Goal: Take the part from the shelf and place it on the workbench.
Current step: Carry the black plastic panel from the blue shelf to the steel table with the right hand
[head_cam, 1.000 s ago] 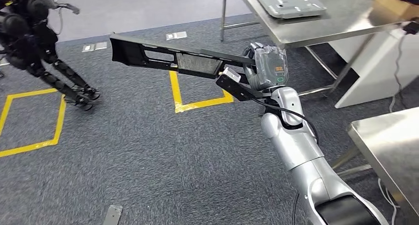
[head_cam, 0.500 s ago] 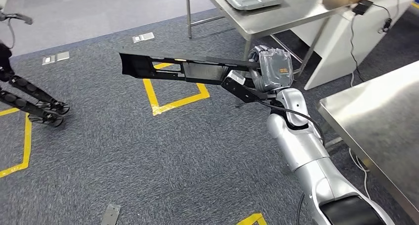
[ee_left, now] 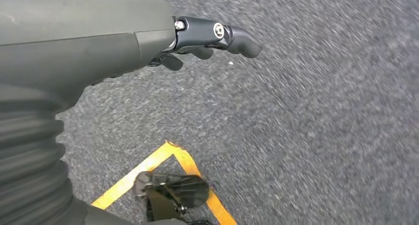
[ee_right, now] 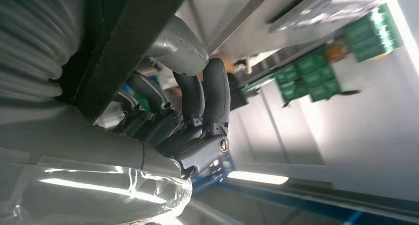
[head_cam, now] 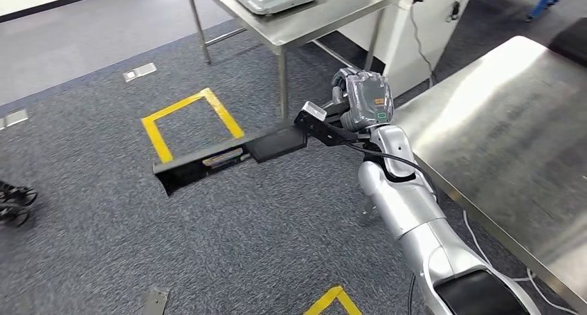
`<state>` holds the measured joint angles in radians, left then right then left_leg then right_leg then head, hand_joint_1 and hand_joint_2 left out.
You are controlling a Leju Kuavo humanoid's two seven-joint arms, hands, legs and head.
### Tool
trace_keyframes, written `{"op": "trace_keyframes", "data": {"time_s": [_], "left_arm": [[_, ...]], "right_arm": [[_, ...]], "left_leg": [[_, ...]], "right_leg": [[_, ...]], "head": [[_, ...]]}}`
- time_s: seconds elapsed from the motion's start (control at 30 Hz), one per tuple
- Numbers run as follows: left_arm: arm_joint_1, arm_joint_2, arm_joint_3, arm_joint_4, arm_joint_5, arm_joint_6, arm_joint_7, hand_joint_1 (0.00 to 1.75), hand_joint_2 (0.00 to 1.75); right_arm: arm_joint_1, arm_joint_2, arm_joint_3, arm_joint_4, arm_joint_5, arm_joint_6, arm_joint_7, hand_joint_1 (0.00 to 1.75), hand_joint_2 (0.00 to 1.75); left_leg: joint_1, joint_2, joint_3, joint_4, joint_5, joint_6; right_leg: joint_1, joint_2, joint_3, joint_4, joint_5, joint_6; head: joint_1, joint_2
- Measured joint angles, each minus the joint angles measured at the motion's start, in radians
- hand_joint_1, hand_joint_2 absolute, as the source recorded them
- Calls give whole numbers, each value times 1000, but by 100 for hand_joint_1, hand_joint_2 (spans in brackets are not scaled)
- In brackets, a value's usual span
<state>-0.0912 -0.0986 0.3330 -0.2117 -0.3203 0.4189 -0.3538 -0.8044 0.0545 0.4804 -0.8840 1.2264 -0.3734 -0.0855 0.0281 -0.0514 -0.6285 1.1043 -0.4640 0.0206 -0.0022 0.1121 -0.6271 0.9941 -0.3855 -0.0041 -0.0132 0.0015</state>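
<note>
From the head view, the right hand (head_cam: 360, 102) grips one end of the long black part (head_cam: 228, 156), which juts out to the left over the carpet, well above the floor and sagging at its far tip. The workbench (head_cam: 512, 142) lies just right of the arm, its near-left edge close beside the wrist; a second steel table (head_cam: 304, 21) with a grey panel on it stands farther off. To do this step well, the robot should probably swing the part's free end round and lift it over the bench edge before lowering, keeping it level. Open carpet on the left gives room for that swing; the far table's leg (head_cam: 282, 79) sits near the part's path.

In the left wrist view, the left hand (ee_left: 197, 42) hangs over the carpet, fingers open and nearly straight, holding nothing.

In the right wrist view, the fingers (ee_right: 207, 101) wrap tightly round the black part's bar.
</note>
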Motion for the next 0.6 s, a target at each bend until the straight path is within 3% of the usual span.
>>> {"op": "trace_keyframes", "data": {"time_s": [0.07,0.13,0.2,0.27,0.33,0.37,0.4,0.43,0.5,0.57,0.6], "left_arm": [[-1,1,2,0,-6,0,3,0,175],[-4,1,2,0,-10,0,7,0,175],[-9,-1,2,-1,-14,0,9,0,175],[-11,-2,3,-2,-15,0,9,0,175],[-11,-2,3,-2,-16,-1,10,0,175],[-11,-2,3,-2,-16,-1,10,0,175],[-11,-3,3,-2,-16,-1,10,0,175],[-11,-4,3,-2,-16,-2,10,0,175],[-12,-5,3,-2,-16,-2,10,0,175],[-13,-4,4,-2,-16,-2,11,0,175],[-14,-3,4,-3,-16,-2,11,0,175]], "right_arm": [[-2,6,1,8,6,-9,5,175,175],[-3,6,1,16,12,-14,8,175,175],[-6,3,0,20,16,-15,9,175,175],[-11,1,-1,24,18,-15,9,175,175],[-11,2,0,29,19,-16,9,175,175],[-10,2,0,32,19,-16,9,175,175],[-8,1,1,35,19,-16,9,175,175],[-8,1,1,37,19,-16,9,175,175],[-12,1,1,40,19,-16,9,175,175],[-16,5,1,40,19,-16,9,175,175],[-17,6,2,41,19,-16,9,175,175]], "left_leg": [[-5,-25,28,-57,16,7],[-10,-7,33,-67,20,10],[-9,18,41,-89,34,18],[-8,46,44,-106,46,23],[-9,77,40,-106,48,23],[-8,93,38,-106,49,22],[-7,108,38,-106,49,20],[-5,122,38,-105,49,17],[-8,148,37,-100,44,3],[-16,174,39,-93,38,-12],[-18,188,40,-91,34,-17]], "right_leg": [[-3,22,-5,1,5,5],[-6,40,-12,-4,12,15],[-1,-1,-30,17,1,19],[0,-72,-82,117,-47,14],[-7,-97,-146,253,-99,17],[-12,-101,-158,286,-108,25],[-17,-106,-149,278,-102,36],[-21,-117,-116,223,-83,48],[-22,-176,-28,76,-43,64],[-19,-210,11,4,-24,55],[-19,-200,11,1,-21,47]], "head": [[-2,0],[-5,0],[-3,0],[2,0],[4,0],[5,0],[5,0],[5,0],[7,0],[6,0],[5,0]]}}
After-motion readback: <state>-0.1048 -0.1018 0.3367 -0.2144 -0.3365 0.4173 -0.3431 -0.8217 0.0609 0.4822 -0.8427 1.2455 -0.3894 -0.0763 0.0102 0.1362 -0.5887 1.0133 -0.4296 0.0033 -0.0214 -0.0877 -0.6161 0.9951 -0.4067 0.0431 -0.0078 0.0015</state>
